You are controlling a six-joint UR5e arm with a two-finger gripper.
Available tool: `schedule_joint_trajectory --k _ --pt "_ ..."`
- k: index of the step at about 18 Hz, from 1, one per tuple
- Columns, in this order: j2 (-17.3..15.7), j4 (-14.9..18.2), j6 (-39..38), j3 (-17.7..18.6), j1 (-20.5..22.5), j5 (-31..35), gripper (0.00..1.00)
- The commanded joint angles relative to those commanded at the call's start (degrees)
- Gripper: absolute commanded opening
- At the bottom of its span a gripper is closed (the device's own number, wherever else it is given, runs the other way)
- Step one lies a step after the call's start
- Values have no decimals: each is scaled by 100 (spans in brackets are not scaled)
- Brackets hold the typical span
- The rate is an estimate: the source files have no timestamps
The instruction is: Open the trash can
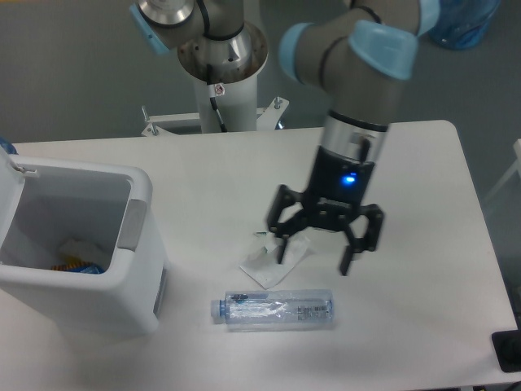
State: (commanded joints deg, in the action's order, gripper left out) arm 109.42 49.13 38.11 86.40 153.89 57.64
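you get even, soft overhead light here, bright enough to read the whole table [407, 163] without harsh glare. shadows are faint and diffuse: a pale one sits under the gripper [313, 254] and another along the bottle [273, 310]. the white trash can [73, 244] nearly blends into the white tabletop, so its edges are low in contrast. the frame is slightly soft and grainy. a blue light glows on the gripper body.
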Motion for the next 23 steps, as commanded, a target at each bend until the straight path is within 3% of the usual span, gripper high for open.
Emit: schedule_joint_trajectory --k 3,7,11,13,17,23 --pt "123 9 862 0 140 860 100" --pt "430 0 1698 -105 220 1538 100" --pt "764 9 2348 -298 282 1733 100" --pt "835 175 2656 -492 256 2047 100" --pt "888 860 3525 -668 220 2637 100" --pt "888 905 3721 -572 203 2841 100"
